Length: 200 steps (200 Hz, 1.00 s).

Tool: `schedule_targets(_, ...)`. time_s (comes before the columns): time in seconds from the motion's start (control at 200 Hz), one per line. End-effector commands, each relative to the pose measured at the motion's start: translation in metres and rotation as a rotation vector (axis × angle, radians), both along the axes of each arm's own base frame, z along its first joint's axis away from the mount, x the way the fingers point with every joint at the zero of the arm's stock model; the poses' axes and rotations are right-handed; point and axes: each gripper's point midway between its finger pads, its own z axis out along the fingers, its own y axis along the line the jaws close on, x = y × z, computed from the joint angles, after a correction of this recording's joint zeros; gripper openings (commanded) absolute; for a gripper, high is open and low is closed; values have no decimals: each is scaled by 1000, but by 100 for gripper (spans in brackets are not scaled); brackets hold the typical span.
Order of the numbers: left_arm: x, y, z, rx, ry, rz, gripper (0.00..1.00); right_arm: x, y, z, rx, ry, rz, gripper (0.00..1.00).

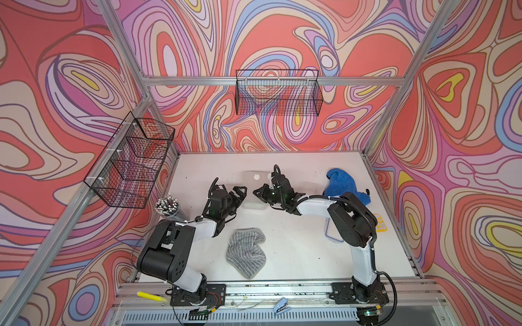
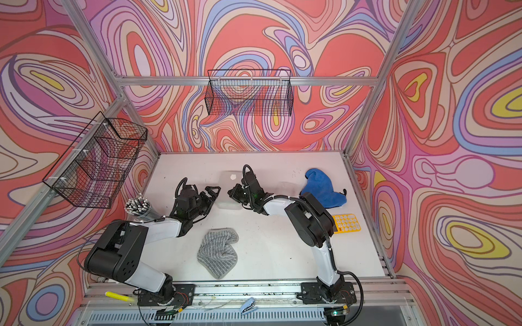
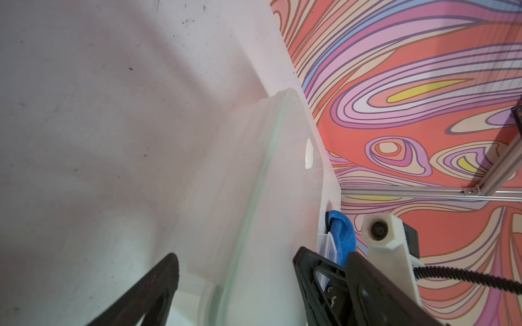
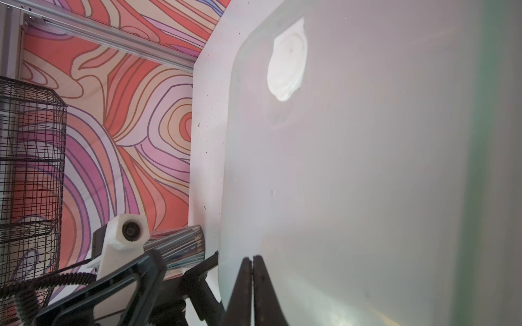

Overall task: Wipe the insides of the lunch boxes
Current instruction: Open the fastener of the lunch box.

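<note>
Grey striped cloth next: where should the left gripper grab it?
Probably the bunched fold at the far end of the grey striped cloth, straight down from above: it lies low on the table, and that raised ridge suits the open left gripper.

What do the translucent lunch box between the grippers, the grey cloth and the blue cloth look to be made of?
Large lunch box: likely plastic, frosted translucent; the table shows dimly through it. Grey cloth: soft fabric, perhaps microfibre; ribbed stripes, slumped folds. Blue cloth: plush fabric, matte and fuzzy, crumpled in a heap.
</note>
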Motion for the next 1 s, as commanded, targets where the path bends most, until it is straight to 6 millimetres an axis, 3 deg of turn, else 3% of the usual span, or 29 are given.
schedule_targets(0.0,3,-5,4,-57,-26,-7,92,-7,-14,-42,-95,113,-28,0)
schedule_targets(0.23,8,-11,-4,-112,-24,-16,84,-8,-14,-44,-100,126,-31,0)
schedule_targets(0.486,16,-14,3,-171,-72,-9,77,-11,-15,-48,-109,136,-24,0)
schedule_targets(0.516,7,-11,-9,-165,-44,-6,76,-11,-15,-48,-108,138,-24,0)
schedule_targets(0.997,12,-10,-7,-244,-89,14,68,-18,-18,-56,-125,162,-24,0)
